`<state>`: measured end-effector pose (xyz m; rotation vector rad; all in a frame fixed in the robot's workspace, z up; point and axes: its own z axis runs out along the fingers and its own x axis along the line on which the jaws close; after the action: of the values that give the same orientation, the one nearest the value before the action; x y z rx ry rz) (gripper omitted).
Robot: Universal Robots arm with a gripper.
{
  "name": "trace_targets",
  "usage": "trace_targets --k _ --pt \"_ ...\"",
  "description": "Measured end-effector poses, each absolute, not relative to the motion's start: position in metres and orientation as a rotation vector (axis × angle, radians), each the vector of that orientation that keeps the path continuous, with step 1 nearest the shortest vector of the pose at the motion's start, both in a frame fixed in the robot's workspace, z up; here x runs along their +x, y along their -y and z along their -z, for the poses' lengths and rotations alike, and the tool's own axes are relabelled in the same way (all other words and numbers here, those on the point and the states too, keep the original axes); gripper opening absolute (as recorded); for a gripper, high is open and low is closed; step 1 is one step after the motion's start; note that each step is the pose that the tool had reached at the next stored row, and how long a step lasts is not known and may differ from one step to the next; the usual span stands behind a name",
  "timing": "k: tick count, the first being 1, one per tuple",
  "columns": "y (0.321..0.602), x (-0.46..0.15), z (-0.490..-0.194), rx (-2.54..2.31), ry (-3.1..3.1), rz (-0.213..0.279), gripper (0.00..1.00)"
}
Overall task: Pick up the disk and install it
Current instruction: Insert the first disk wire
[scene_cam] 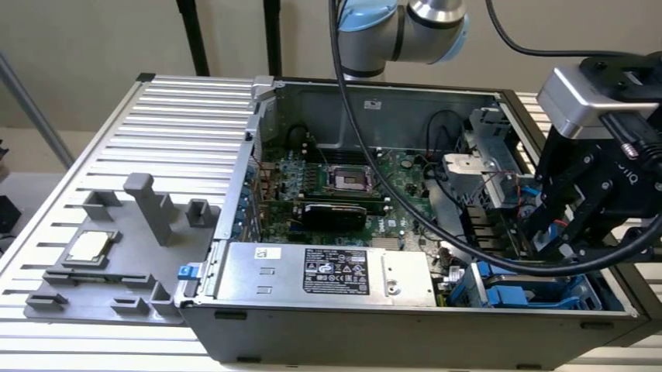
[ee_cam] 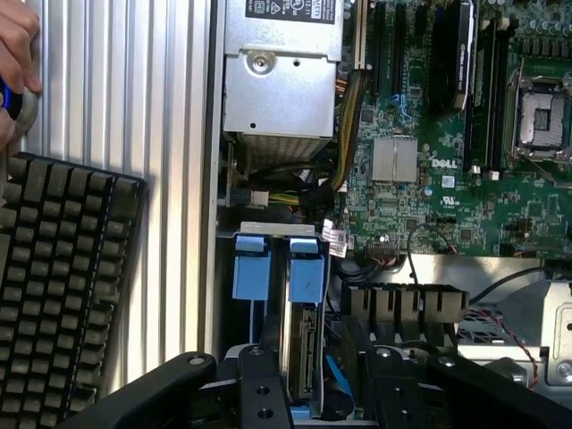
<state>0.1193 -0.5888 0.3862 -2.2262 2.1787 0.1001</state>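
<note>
At the case (scene_cam: 414, 341) corner on the exterior view's right, gripper (scene_cam: 553, 244) hangs low over the drive bay (scene_cam: 517, 298); its body and cables hide the disk there. From the wrist: disk (ee_cam: 302, 353) stands on edge in the bay, blue tab (ee_cam: 305, 268) at one end, other end cut off by the frame. Fingers (ee_cam: 259, 393) half-closed, one each side of the disk, not clamping it; contact on one side is hard to make out behind blue plastic. Second tab (ee_cam: 250, 268) just beside. PSU (scene_cam: 331, 271) near the bay. Hand (ee_cam: 13, 54), mostly cut off, near keyboard (ee_cam: 63, 286). CPU (scene_cam: 88, 246) on grey tray (scene_cam: 62, 298), well apart.
</note>
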Motion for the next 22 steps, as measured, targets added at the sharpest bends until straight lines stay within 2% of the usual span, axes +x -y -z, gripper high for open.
trace_targets --k 12,22 --pt "0.579 0.155 -0.373 -2.232 -2.174 -0.1 0.4" --pt "0.567 0.157 -0.355 -2.243 -2.162 -0.1 0.42"
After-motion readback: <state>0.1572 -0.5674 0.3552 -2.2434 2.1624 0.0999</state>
